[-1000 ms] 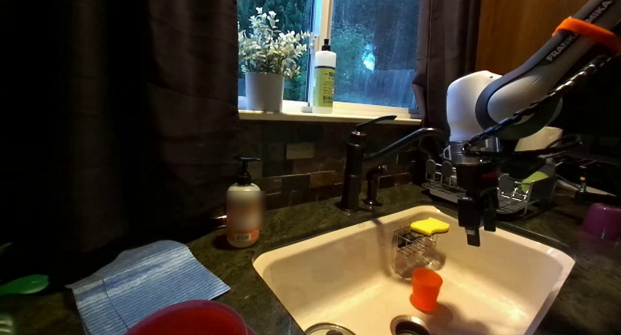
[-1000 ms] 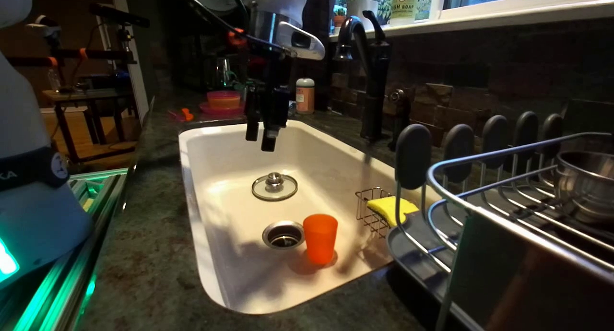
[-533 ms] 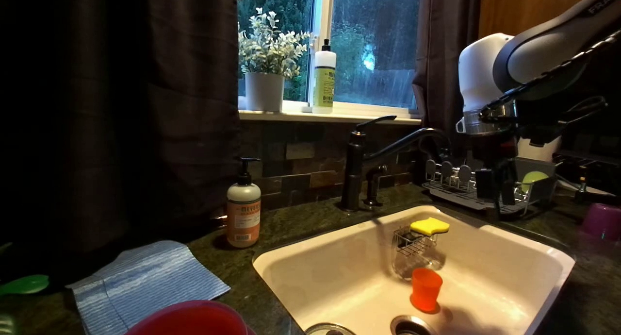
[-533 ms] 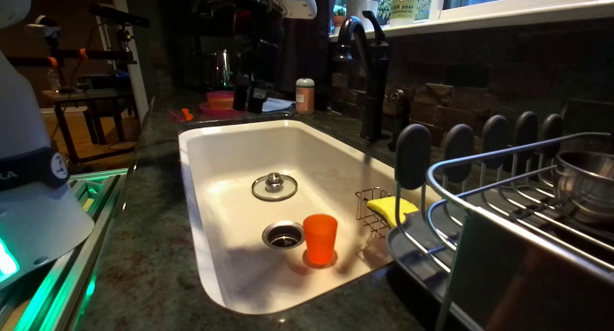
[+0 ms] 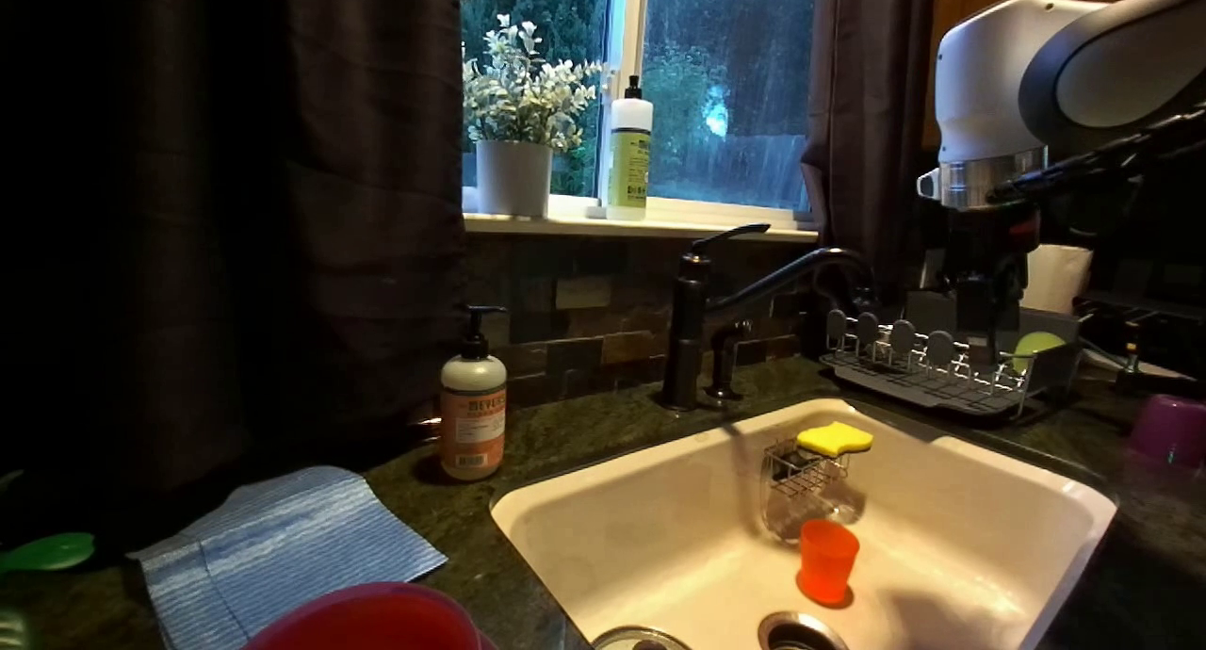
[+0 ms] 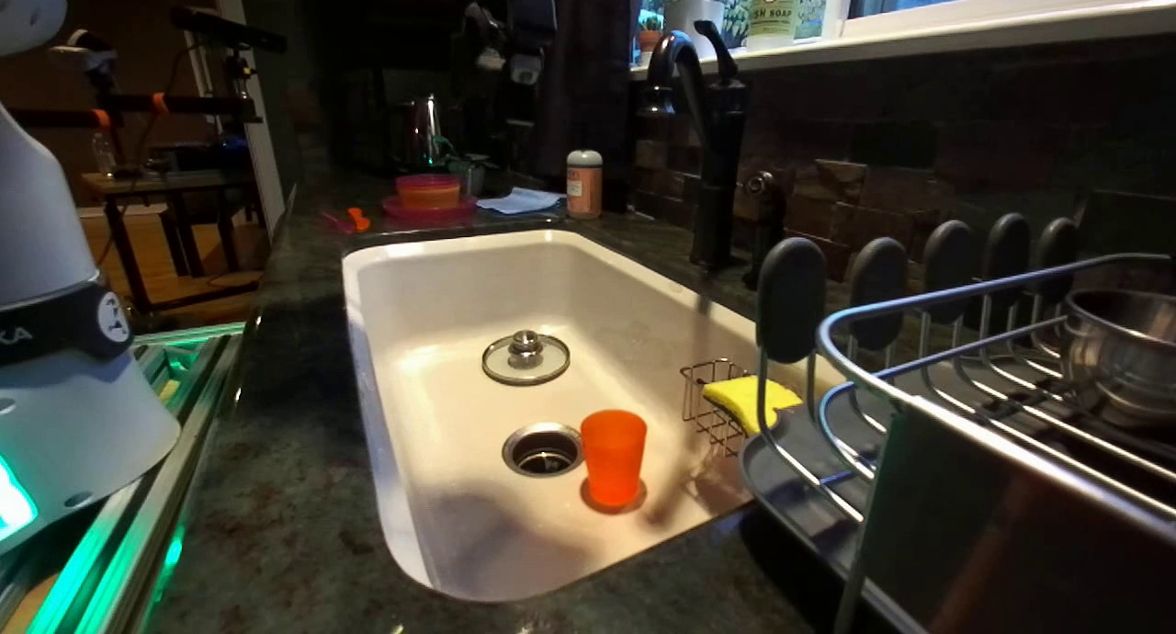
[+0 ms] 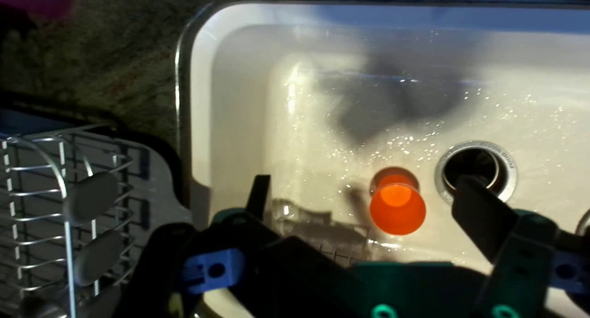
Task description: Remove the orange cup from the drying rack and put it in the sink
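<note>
"Orange tapered cup (image 6: pixel 614 458): report location and progress."
"Standing upright in white rectangular sink (image 6: pixel 450 413), near round metal drain (image 6: pixel 542 451); off grey wire drying rack (image 5: pixel 909 386). Judged complete."
"Check jaws."
"Spread wide, holding nothing, well apart from cup. Retract if required."

Orange cup (image 6: pixel 613 457); white sink (image 6: pixel 450 409); striped blue cloth (image 5: pixel 292 548).

The orange cup (image 6: pixel 613 455) stands in the sink (image 6: pixel 446 395).
</note>
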`<state>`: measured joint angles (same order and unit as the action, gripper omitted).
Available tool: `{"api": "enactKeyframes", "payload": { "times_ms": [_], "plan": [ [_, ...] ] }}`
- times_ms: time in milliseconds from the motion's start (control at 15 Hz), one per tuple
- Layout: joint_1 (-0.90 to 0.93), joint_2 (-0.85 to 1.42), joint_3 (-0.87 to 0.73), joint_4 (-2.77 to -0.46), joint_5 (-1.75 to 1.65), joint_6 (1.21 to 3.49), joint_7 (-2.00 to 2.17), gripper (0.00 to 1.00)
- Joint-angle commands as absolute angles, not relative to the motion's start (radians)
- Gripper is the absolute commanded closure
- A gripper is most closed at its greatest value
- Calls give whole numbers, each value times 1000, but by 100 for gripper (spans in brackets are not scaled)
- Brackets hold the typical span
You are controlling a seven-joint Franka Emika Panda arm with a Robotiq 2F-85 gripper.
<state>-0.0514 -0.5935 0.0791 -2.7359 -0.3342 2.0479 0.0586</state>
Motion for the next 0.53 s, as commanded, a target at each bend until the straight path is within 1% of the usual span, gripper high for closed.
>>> {"api": "enactKeyframes", "payload": {
  "times_ms": [0, 67, 267, 333, 400, 467],
  "plan": [
    [-61, -678, 59, -2782, -403, 2119, 52, 0],
    [-58, -651, 49, -2742, -403, 2144, 38, 0],
    [-48, -661, 13, -2769, -375, 2304, 9, 0],
    [-48, -632, 8, -2742, -364, 2339, -1, 0],
    [-38, -617, -2, -2743, -335, 2361, -13, 0],
    [-65, -638, 30, -2742, -361, 2319, 9, 0]
  ]
}}
